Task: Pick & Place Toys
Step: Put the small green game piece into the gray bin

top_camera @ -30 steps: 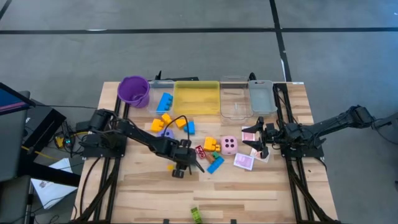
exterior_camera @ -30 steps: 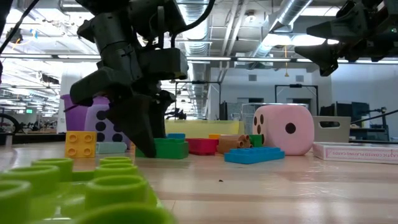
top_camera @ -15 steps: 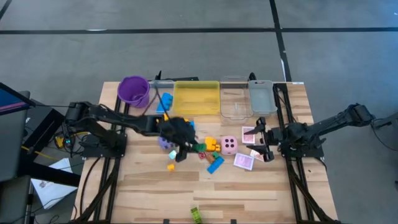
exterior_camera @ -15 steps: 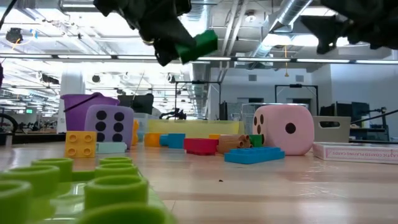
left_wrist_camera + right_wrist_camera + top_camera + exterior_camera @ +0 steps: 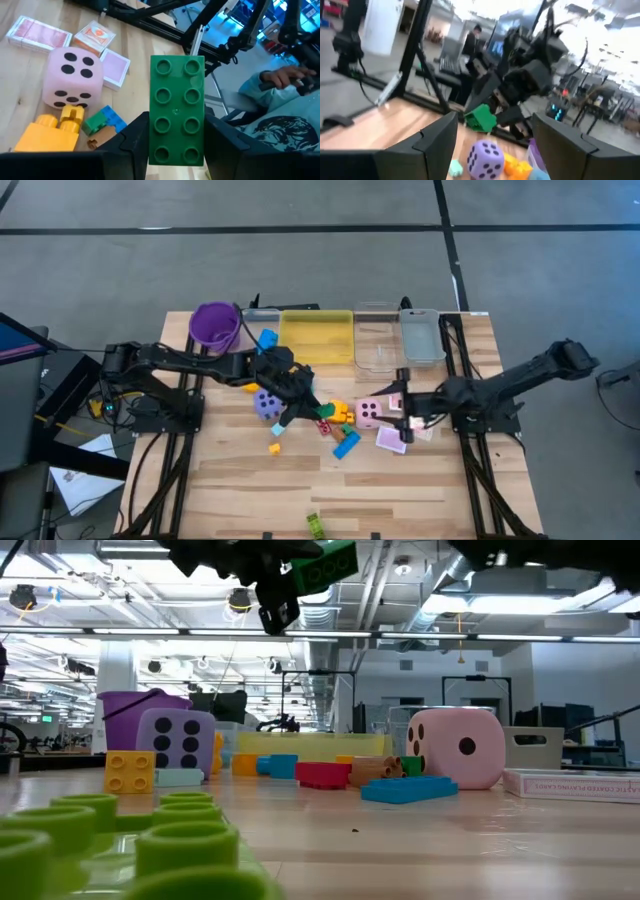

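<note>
Green block (image 5: 177,111) clamped in left pincer (image 5: 292,402), airborne above toy pile.

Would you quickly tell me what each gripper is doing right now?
Left gripper: shut on the green block, lifted above the table.
Right gripper: open, empty, beside the pink die.

small print about playing cards shows on the side of a card box. other marks are dots: the pink die (image 5: 73,80) shows four black pips on one face, and the purple die (image 5: 176,743) shows six dark pips.
</note>
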